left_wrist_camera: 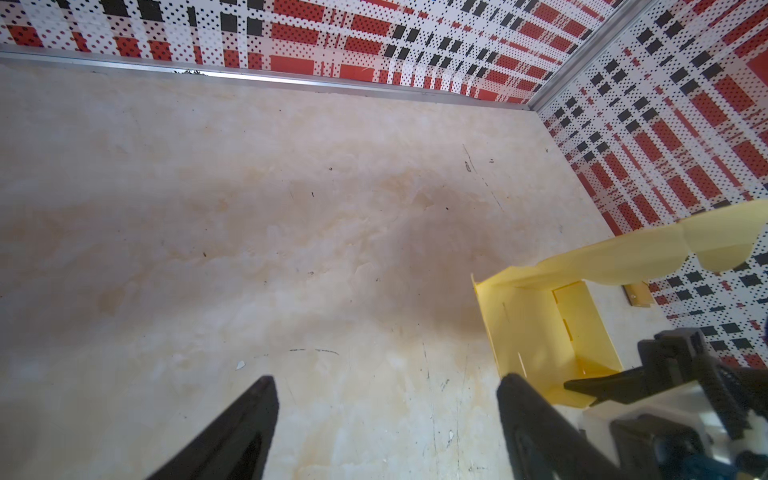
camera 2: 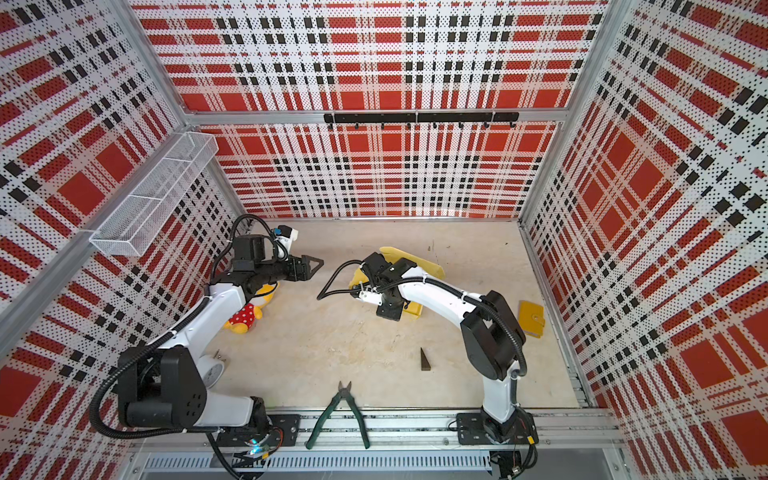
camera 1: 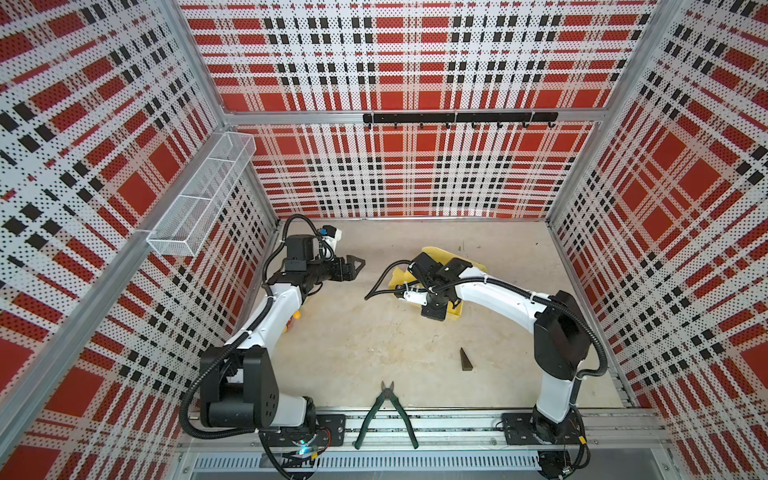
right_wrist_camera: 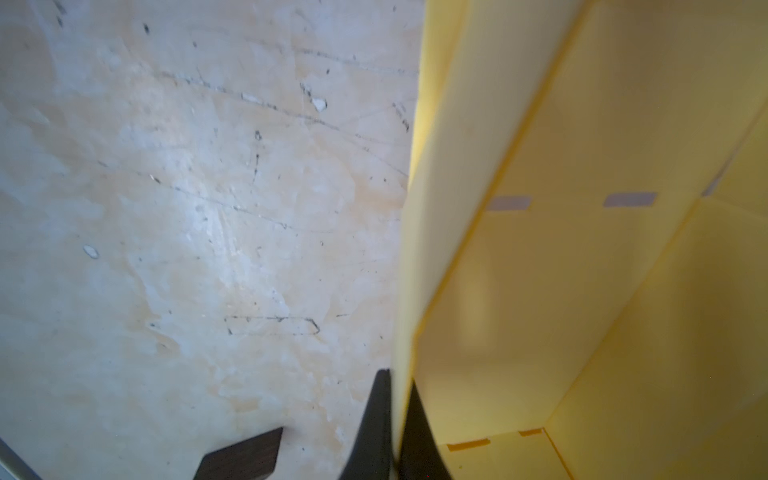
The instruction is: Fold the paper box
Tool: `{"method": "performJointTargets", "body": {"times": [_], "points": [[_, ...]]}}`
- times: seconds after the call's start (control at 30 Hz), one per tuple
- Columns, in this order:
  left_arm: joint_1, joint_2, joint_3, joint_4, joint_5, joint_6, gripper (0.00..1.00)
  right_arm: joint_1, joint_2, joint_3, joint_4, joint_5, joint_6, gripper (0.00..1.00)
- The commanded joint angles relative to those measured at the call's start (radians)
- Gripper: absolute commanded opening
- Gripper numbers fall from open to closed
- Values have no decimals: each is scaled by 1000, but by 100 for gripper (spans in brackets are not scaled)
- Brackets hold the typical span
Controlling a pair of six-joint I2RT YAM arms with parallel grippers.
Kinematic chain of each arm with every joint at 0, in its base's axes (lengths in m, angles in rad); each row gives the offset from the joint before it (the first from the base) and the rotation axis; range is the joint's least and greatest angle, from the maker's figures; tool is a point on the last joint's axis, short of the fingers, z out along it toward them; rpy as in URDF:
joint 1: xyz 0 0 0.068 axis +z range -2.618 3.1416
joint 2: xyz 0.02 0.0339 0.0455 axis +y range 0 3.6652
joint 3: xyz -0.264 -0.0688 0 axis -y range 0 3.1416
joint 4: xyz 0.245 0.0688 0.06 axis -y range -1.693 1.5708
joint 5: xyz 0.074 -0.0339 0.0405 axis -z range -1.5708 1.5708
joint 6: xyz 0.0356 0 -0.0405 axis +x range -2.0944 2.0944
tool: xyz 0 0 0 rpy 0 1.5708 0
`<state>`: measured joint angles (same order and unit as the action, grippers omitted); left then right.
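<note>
One pale, scuffed table [camera 1: 353,340] carries everything. Two arms reach over it from the near rail. The box [camera 1: 434,254], pale yellow and partly folded, sits towards the back, right of the middle, largely hidden under the right arm's wrist in both top views. Its walls stand up, and the left wrist view shows a flap with rounded tabs raised above it. The right gripper [right_wrist_camera: 398,382] is clenched on one upright wall, a finger on each side of the card. The left gripper [camera 1: 356,268] hangs above bare table, well apart from the box, its fingers [left_wrist_camera: 249,419] spread wide and empty. A plush toy [camera 2: 245,318] lies under the left arm. Pliers [camera 1: 384,415] rest at the near edge. A dark wedge [camera 1: 465,359] lies between pliers and box.
</note>
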<state>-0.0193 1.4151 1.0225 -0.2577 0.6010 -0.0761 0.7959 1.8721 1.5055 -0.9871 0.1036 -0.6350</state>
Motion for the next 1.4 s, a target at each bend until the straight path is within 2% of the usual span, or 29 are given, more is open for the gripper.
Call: {"method": "performJointTargets", "body": {"times": [0.0, 0.1, 0.27, 0.37, 0.47, 0.6, 0.7, 0.8, 0.93, 1.1, 1.27, 1.37], "points": [[-13, -11, 19, -16, 2, 38, 86, 11, 9, -33, 29, 37, -210, 3], [-37, -3, 21, -34, -8, 75, 86, 11, 20, -59, 72, 31, -267, 8], [-91, 28, 41, -73, -62, 133, 85, 1, 22, -160, 215, 75, -352, 30], [-128, 54, 62, -81, -79, 141, 86, -2, -23, -202, 273, 75, -349, 35], [-152, 65, 50, -68, -84, 126, 85, -1, -96, -206, 259, 51, -301, 36], [-160, 55, -19, 9, -99, 78, 83, 3, -272, -273, 296, -25, -170, 37], [-162, 44, -69, 65, -96, 54, 82, -28, -424, -377, 376, -79, -7, 37], [-171, 36, -116, 119, -62, 31, 81, -133, -564, -496, 488, -151, 221, 41], [-204, 48, -155, 168, -46, 58, 80, -276, -686, -634, 630, -142, 528, 56], [-254, 78, -176, 215, -95, 49, 79, -376, -674, -730, 796, -191, 752, 56], [-302, 109, -222, 326, -118, 16, 78, -398, -531, -751, 964, -278, 805, 51], [-312, 133, -261, 442, -105, -48, 78, -406, -444, -754, 1063, -326, 829, 51]]}}
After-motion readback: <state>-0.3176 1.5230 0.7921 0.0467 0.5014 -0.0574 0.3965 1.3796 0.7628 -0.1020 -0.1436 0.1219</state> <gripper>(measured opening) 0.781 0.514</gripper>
